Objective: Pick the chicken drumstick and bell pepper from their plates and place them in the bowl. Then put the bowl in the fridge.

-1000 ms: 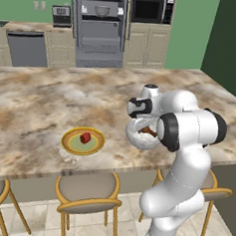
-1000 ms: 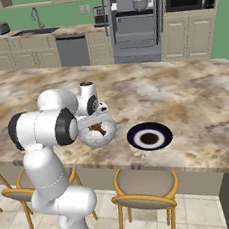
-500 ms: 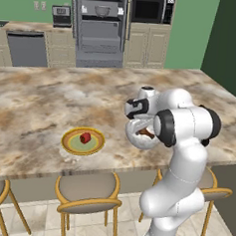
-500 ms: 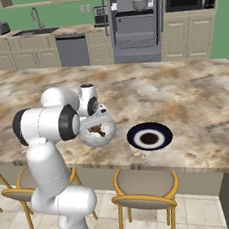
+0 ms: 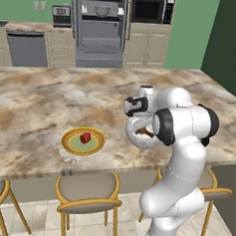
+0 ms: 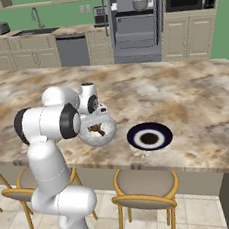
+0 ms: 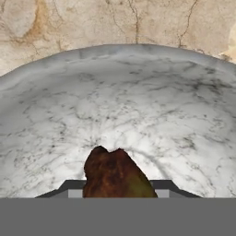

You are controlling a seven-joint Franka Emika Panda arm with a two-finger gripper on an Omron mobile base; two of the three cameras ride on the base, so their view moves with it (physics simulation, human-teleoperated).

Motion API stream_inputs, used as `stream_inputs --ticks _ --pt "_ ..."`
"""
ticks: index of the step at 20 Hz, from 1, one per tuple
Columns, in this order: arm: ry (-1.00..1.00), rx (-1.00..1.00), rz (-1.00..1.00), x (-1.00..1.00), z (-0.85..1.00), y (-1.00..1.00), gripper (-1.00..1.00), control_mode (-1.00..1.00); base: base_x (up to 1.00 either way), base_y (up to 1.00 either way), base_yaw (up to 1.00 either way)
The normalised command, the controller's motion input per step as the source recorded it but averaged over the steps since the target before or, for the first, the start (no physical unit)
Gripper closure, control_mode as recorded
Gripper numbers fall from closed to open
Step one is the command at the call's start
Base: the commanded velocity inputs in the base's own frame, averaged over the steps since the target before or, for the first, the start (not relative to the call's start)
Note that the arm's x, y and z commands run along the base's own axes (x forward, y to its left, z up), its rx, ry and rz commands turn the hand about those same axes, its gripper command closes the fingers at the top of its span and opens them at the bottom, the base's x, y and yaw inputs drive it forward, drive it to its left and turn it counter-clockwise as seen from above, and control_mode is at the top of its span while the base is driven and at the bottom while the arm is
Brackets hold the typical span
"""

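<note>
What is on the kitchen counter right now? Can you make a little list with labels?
counter: brown marbled stone counter
bowl: round whitish-grey speckled bowl, on the counter under the gripper
drumstick: small brown chicken drumstick, inside the bowl, between the finger tips
gripper: two-finger gripper, down in the bowl, shut on the drumstick
pepper: small glossy red bell pepper, on its plate
yellow plate: round yellow-rimmed plate with pale green centre
dark plate: round dark plate with a white ring, nothing on it
</note>
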Motion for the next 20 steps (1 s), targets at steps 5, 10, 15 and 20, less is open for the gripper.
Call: stream_inputs --ticks 5,10,15,20 --pt "0.00 0.04 0.00 -0.28 0.01 0.00 -1.00 -1.00 0.00 0.00 0.00" --pt "0.00 0.06 -0.02 -0.25 0.18 0.00 -1.00 -1.00 0.00 0.00 0.00" --pt "-0.02 0.02 -0.01 -0.18 0.46 0.04 -1.00 -1.00 0.00 0.00 0.00" --pt "-0.15 0.00 -0.04 -0.31 0.54 0.31 -1.00 -1.00 0.00 0.00 0.00"
